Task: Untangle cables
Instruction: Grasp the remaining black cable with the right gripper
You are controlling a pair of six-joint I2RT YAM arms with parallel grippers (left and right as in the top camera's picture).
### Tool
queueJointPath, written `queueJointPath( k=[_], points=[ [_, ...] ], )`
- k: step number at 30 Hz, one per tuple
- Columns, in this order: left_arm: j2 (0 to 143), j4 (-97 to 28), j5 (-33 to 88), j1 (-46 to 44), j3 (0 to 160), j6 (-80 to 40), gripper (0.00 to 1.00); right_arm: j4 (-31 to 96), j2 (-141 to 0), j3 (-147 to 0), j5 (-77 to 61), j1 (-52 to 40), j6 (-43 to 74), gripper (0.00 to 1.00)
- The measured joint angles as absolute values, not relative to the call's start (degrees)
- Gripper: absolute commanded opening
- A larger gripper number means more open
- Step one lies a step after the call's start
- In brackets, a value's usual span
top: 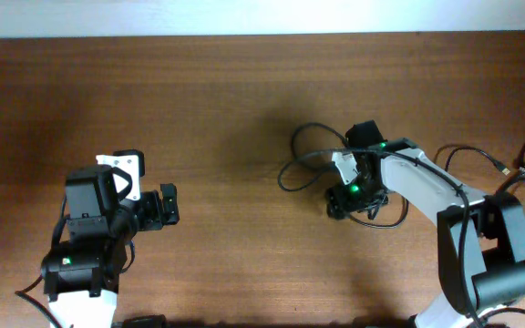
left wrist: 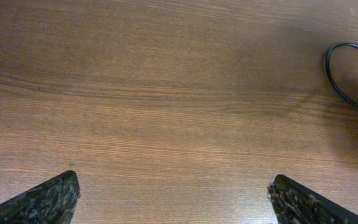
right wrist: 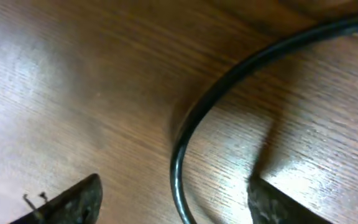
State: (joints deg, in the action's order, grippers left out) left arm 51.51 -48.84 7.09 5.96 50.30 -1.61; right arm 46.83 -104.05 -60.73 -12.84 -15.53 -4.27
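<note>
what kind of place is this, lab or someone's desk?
Likely a robotics lab bench, not a desk: a wooden table, a left arm and a right arm over it, and loose black cables.

Thin black cables lie in loose, apparently overlapping loops, partly hidden.

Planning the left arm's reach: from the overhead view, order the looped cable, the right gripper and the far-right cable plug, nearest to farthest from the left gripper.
From the left gripper:
1. looped cable, mid-table, on its right.
2. right gripper, just past that loop.
3. cable plug, near the table's right edge.
</note>
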Motion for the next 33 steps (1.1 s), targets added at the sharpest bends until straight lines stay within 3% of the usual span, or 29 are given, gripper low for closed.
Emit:
queueJointPath(
  k=[4, 8, 14, 33],
  points=[
    [51.51, -48.82, 7.07, 5.96, 50.30, -1.61, 0.99, 44.62, -103.88, -59.75, -13.04, -15.53, -4.25, 0.34],
    [51.51, -48.80, 7.07, 5.96, 50.30, -1.61, 0.99, 44.53, -103.92, -59.31, -13.15, -15.53, -4.27, 0.04],
    [51.51, -48.82, 7.07, 5.96, 50.30, -1.61, 0.99, 42.89, -104.05, -58.92, -14.00, -15.53, -1.74, 0.04],
    [51.51, -48.82, 7.09, 5.96, 50.30, -1.61, 0.99, 12.75, -107.72, -58.04, -13.23, -15.53, 5.54, 0.04]
  ],
)
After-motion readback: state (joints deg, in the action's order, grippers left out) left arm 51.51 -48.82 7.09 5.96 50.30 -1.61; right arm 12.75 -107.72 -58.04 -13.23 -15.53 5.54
